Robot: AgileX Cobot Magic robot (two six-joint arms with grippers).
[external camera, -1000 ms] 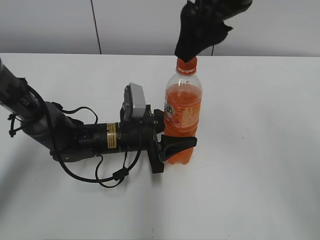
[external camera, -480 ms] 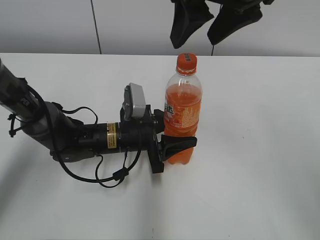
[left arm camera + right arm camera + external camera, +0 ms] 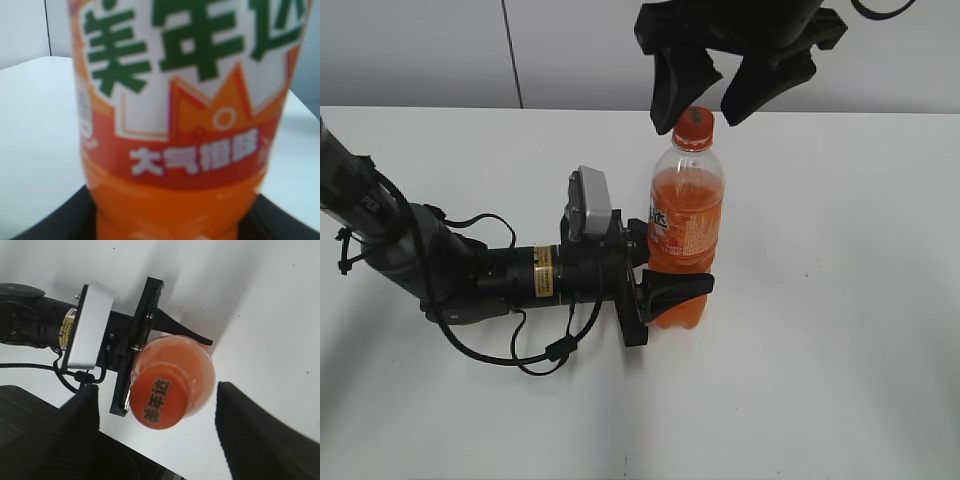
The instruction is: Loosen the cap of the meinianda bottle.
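The meinianda bottle (image 3: 685, 225) stands upright on the white table, full of orange drink, with its orange-and-white label filling the left wrist view (image 3: 190, 90). My left gripper (image 3: 670, 290) is shut on the bottle's waisted lower body. The orange cap (image 3: 693, 124) is on the neck; the right wrist view shows its top (image 3: 157, 402) with dark characters. My right gripper (image 3: 700, 95) is open, its two black fingers on either side of the cap, apart from it (image 3: 155, 430).
The left arm (image 3: 470, 275) lies low across the white table (image 3: 840, 300) with loose black cables by it. A grey wall runs behind the table's far edge.
The right gripper rose a little off the cap, then came back down, open, with its fingers around the cap. The bottle and left arm have not moved.
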